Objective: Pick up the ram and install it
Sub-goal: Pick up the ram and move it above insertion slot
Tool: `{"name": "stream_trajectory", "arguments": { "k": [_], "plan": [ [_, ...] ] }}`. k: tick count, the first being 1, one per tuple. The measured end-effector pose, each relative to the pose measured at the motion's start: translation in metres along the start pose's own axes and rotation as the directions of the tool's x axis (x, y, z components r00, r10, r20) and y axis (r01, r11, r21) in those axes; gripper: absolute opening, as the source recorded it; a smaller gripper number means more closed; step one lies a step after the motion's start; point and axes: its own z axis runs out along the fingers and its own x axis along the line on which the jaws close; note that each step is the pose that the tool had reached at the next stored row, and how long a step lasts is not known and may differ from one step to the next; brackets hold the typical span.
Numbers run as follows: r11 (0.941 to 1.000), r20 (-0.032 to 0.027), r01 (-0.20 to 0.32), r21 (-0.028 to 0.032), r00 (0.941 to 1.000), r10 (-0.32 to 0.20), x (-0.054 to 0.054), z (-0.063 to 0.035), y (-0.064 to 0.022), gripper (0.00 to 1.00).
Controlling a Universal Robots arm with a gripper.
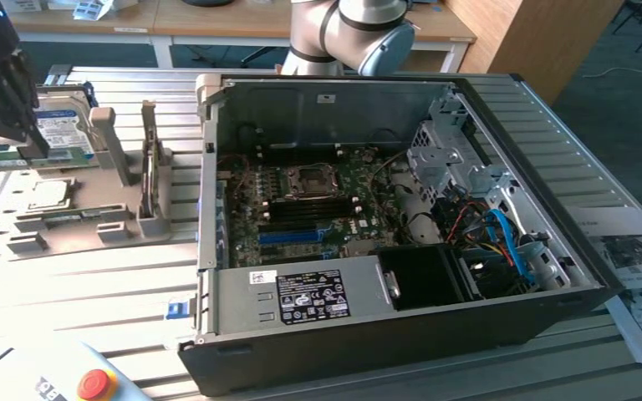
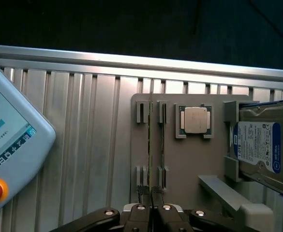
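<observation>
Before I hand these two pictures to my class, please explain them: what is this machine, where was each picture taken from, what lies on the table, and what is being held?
The machine is a robot arm with a gripper at its end. One picture comes from a camera off the arm, looking down on the ribbed metal table. The other comes from a camera on the arm's wrist, looking past the gripper. On the table stands an open computer case. On the exterior view's left of it, a grey holder carries a hard drive and a square processor chip. A control pendant with a red button lies nearby. The gripper is shut on the ram, a slim green stick seen edge-on.
</observation>
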Motion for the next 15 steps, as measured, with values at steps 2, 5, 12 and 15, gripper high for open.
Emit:
{"name": "stream_trajectory", "arguments": {
  "k": [2,5,12,15],
  "plan": [
    [1.0,0.0,0.0,-0.0001,1.0,0.0,0.0,-0.0053,0.0001,0.12],
    [1.0,0.0,0.0,0.0,1.0,0.0,0.0,-0.0121,0.0001,0.12],
    [1.0,-0.0001,0.0,-0.0001,1.0,0.0,-0.001,-0.0265,0.0002,0.12],
    [1.0,-0.0001,0.0,-0.0001,1.0,0.0,-0.001,-0.0329,0.0003,0.12]
  ]
}}
